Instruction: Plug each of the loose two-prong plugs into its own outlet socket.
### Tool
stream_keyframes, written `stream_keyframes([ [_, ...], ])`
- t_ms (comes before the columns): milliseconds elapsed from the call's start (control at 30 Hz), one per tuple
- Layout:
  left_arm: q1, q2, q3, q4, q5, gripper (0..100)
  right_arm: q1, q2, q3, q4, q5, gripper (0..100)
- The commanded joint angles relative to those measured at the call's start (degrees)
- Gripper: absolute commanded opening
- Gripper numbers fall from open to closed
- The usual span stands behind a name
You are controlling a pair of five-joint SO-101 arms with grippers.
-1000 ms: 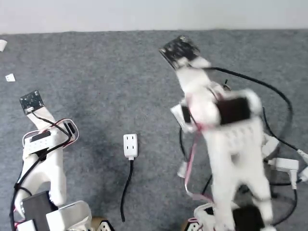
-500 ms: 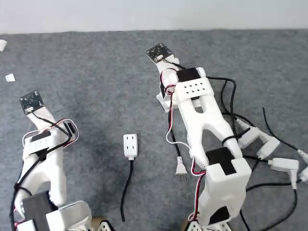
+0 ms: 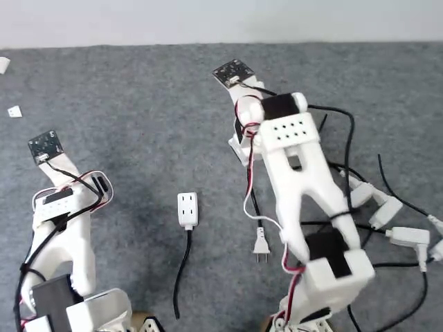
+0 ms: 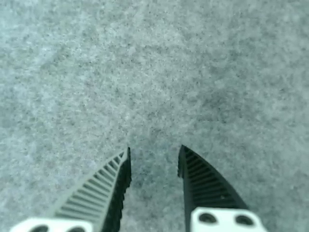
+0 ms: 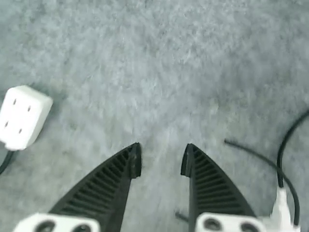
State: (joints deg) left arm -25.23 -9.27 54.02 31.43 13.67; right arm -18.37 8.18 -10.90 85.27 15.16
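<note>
We see our left claw (image 4: 154,151) narrowly parted over the grey worktop (image 4: 145,58), gripping nothing. Our right claw (image 5: 163,147) is likewise narrow and empty. The white outlet socket (image 3: 187,209) lies mid-worktop, with a loose plug (image 3: 261,247) near its right, not touching.

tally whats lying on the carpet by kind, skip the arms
Socket block: 1
Loose two-prong plug, prongs showing: 1
White plug bodies in the cable tangle: 3 clear, with more cut off at the edge
White scraps: 2
Total: 7 that can be counted
</note>
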Motion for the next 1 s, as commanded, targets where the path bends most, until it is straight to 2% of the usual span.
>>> stream_keyframes([
  [0, 0.09, -0.35, -2.51, -1.32, -0.53, 15, 0.04, -9.1, 4.04, 1.01, -1.76, 13.7],
  [133, 0.09, -0.35, -2.51, -1.32, -0.53, 15, -1.8, -17.1, 13.63, -4.7, -1.76, 14.5],
  [333, 0.09, -0.35, -2.51, -1.32, -0.53, 15, -1.27, -20.53, 22.86, -14.29, -0.88, 31.5],
  [567, 0.09, -0.35, -2.51, -1.32, -0.53, 15, -1.63, -21.76, 27.16, -13.85, -1.14, 17.2],
  [733, 0.0, -0.35, -2.51, -1.32, -0.53, 15, -1.89, -21.85, 32.79, -14.02, -7.12, 9.5],
  [833, 0.0, -0.35, -2.51, -1.32, -0.53, 15, -4.35, -21.85, 36.57, -14.55, -7.03, 8.0],
  [967, -0.09, -0.35, -2.51, -1.32, -0.53, 15, -8.31, -21.76, 43.08, -20.62, -7.03, 8.0],
])
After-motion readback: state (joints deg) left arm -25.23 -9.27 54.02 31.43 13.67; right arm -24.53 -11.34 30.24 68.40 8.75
